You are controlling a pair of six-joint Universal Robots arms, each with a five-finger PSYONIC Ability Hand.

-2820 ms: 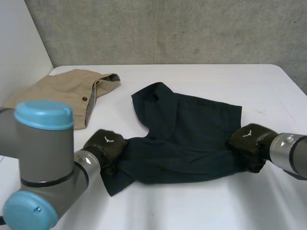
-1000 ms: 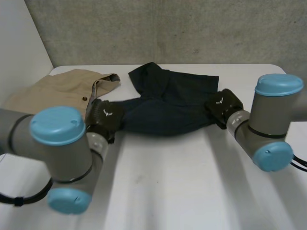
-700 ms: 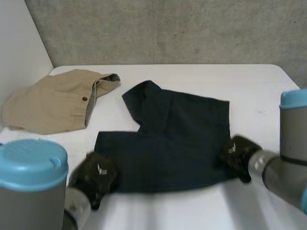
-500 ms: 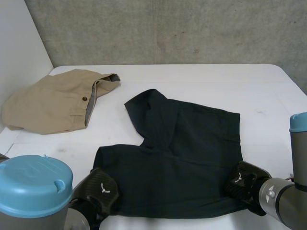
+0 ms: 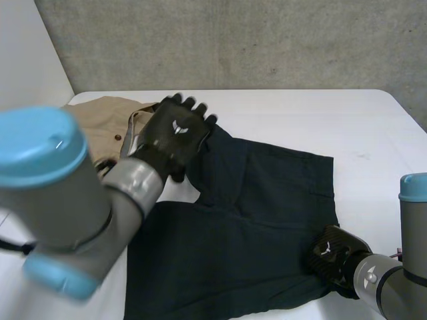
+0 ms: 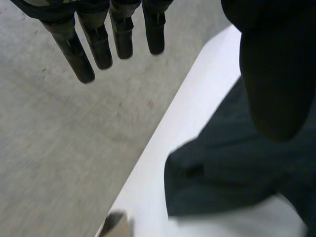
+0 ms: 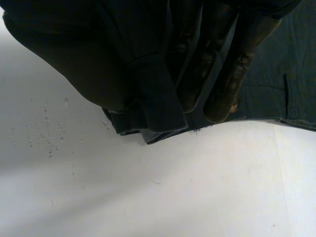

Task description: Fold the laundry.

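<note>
The dark navy garment [image 5: 267, 220] lies spread mostly flat on the white counter [image 5: 287, 110], its broad part toward me and a narrower part reaching to the far left. Soft creases run across its middle. Its near right corner, a folded hem [image 7: 153, 98], is pinched between the thumb and fingers of my right hand [image 5: 333, 257]. The tan garment [image 5: 107, 119] lies at the far left of the counter, loosely bunched, showing a dark button [image 5: 117, 138] and grey lining.

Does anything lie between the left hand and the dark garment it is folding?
Nothing visible does. The left hand, open, hovers over the dark garment at its far corner; the tan garment lies off to the side.
</note>
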